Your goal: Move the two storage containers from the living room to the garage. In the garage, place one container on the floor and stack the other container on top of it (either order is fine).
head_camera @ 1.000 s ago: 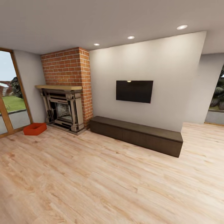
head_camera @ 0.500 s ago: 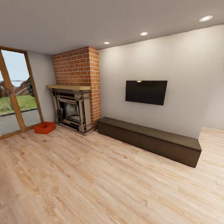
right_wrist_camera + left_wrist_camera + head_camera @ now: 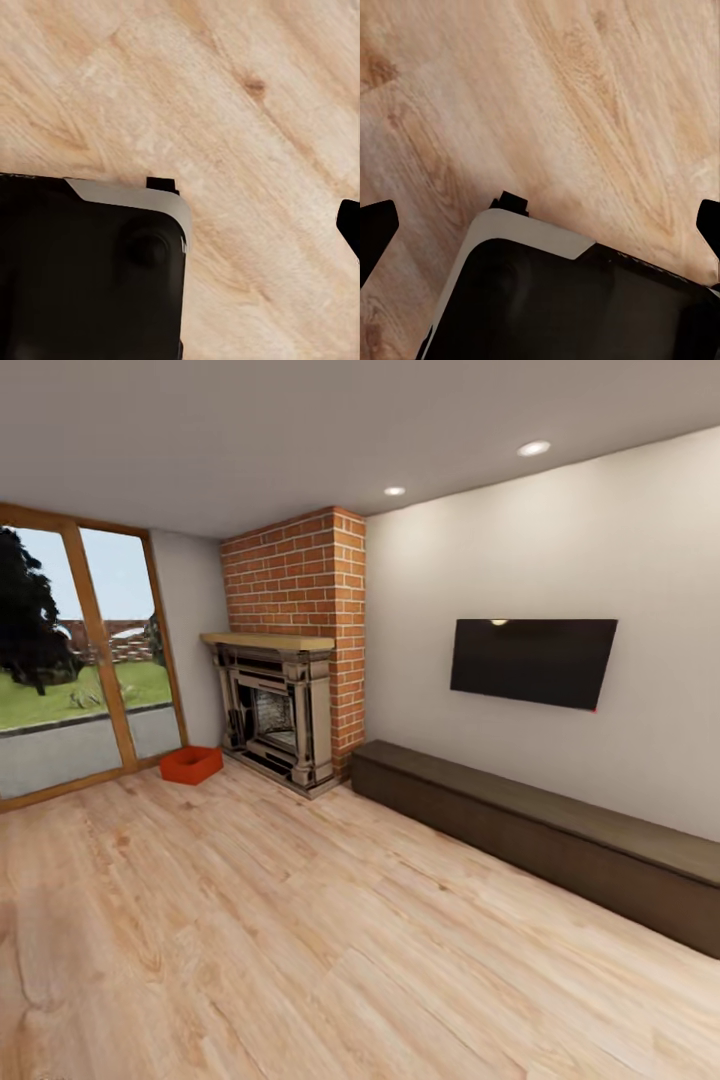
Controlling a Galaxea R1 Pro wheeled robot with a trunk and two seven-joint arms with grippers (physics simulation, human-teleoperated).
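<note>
Storage container (image 3: pixel 191 764), only one of the orange-red bins, lies far away at the middle left of the head view, but I go from near to far.

Nearest is the robot's own base. In the left wrist view its black body with a pale edge (image 3: pixel 529 236) takes the lower part of the frame. The two dark fingertips (image 3: pixel 375 229) of the left gripper (image 3: pixel 540 225) stand at the opposite side edges, far from each other, so this gripper is spread wide and holds nothing. In the right wrist view the same black base (image 3: pixel 82 270) is at the lower left. Only one dark fingertip (image 3: pixel 350 219) of the right gripper peeks in at the right edge, so I cannot tell how its jaws stand.

Under both is the light wood plank floor (image 3: pixel 250 940), which covers the lower half of the head view. Further, at the right, a long low dark brown cabinet (image 3: pixel 540 830) runs along the white wall, with a black television (image 3: pixel 532 660) above it. At the centre stands the ornate fireplace (image 3: pixel 275 715) under the red brick chimney (image 3: pixel 300 575). The bin rests on the planks just beside the fireplace, between it and the wood-framed glass door (image 3: pixel 85 660) at the left edge. Its open side is up.
</note>
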